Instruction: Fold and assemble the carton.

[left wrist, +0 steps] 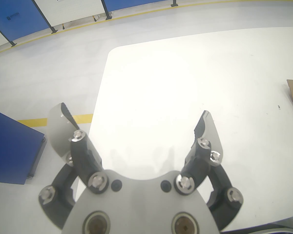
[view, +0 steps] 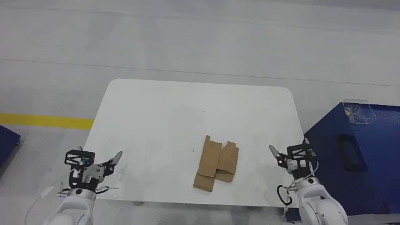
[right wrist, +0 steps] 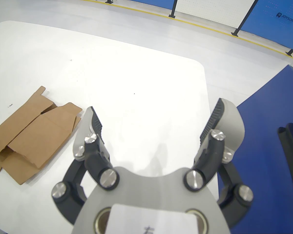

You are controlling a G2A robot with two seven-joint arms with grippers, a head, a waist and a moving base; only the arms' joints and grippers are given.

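Folding looks not yet begun. The left gripper (left wrist: 134, 113) hovers well left of the carton (view: 215, 162), jaws apart and empty. The right gripper (right wrist: 156, 105), nearer on the carton's right, is likewise. Next, I judge, only the right must close in to lift a panel. The brown cardboard carton lies collapsed flat on the white table (view: 169, 112), flaps splayed.
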